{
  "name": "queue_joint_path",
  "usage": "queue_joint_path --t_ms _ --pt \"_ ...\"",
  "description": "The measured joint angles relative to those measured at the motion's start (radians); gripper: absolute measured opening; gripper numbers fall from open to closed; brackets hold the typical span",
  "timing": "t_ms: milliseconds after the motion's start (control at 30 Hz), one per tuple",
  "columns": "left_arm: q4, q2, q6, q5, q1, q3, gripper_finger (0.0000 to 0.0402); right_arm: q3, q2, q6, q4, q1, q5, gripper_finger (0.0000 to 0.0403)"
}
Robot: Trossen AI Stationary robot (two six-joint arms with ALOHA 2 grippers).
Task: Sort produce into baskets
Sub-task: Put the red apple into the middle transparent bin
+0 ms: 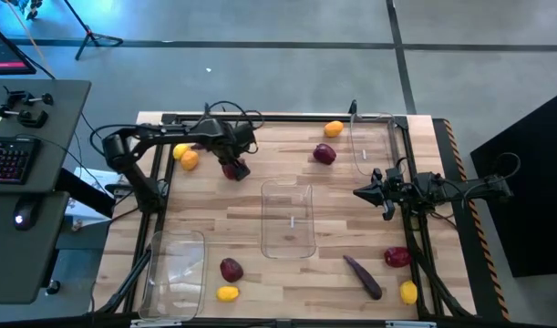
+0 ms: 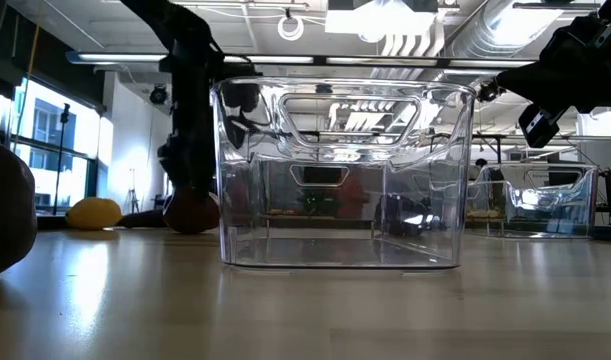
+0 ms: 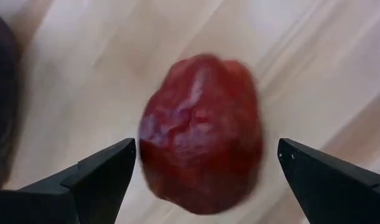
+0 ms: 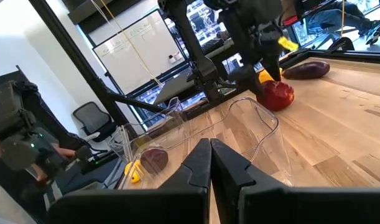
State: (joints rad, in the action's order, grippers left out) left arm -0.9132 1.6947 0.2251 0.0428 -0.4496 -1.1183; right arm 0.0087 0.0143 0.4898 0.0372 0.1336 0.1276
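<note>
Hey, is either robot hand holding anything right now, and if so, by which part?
Nothing is held. The left hand is open, its fingers either side of a dark red fruit on the table, not touching it. The right hand is shut and empty.

The pale wooden bench (image 1: 260,196) carries three clear bins, one central (image 1: 288,219), one at a near corner (image 1: 175,269) and one at the far edge (image 1: 369,138), with yellow-orange fruits (image 1: 334,129), dark red fruits (image 1: 324,154) and a purple eggplant (image 1: 362,276) scattered around them.
</note>
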Motion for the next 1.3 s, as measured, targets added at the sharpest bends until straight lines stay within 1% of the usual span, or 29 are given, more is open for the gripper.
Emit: queue_joint_path --t_ms 233,433,533,667,700,800,867,967,1033,1100,1167,1300 --pt "0.027 0.087 0.009 0.019 0.006 0.000 0.0380 0.000 0.000 0.000 0.000 0.000 0.000 0.0000" --pt "0.041 0.124 0.017 0.021 0.006 0.000 0.0380 0.000 0.000 0.000 0.000 0.000 0.000 0.0000" --pt "0.033 0.122 0.015 0.021 0.006 0.000 0.0366 0.000 0.000 0.000 0.000 0.000 0.000 0.0000" --pt "0.020 0.063 0.008 0.018 0.006 0.002 0.0315 0.000 0.000 0.000 0.000 0.000 0.000 0.0000" --pt "0.018 0.041 0.013 0.019 0.006 0.002 0.0309 0.000 0.000 0.000 0.000 0.000 0.000 0.0000" --pt "0.011 -0.054 0.063 0.019 0.008 0.001 0.0309 0.000 0.000 0.000 0.000 0.000 0.000 0.0000" --pt "0.020 -0.139 0.118 0.008 0.021 0.001 0.0309 0.000 0.000 0.000 0.000 0.000 0.000 0.0000" --pt "0.085 -0.274 0.237 -0.037 0.079 0.001 0.0309 0.000 0.000 0.000 0.000 0.000 0.000 0.0000" --pt "0.187 -0.350 0.321 -0.058 0.151 0.001 0.0309 0.000 0.000 0.000 0.000 0.000 0.000 0.0000" --pt "0.301 -0.389 0.391 -0.053 0.243 -0.001 0.0309 0.000 0.000 0.000 0.000 0.000 0.000 0.0000" --pt "0.385 -0.389 0.449 -0.028 0.338 -0.002 0.0309 0.000 0.000 0.000 0.000 0.000 0.000 0.0000" --pt "0.519 -0.314 0.519 0.071 0.494 -0.001 0.0309 0.000 0.000 0.000 0.000 0.000 0.000 0.0000"
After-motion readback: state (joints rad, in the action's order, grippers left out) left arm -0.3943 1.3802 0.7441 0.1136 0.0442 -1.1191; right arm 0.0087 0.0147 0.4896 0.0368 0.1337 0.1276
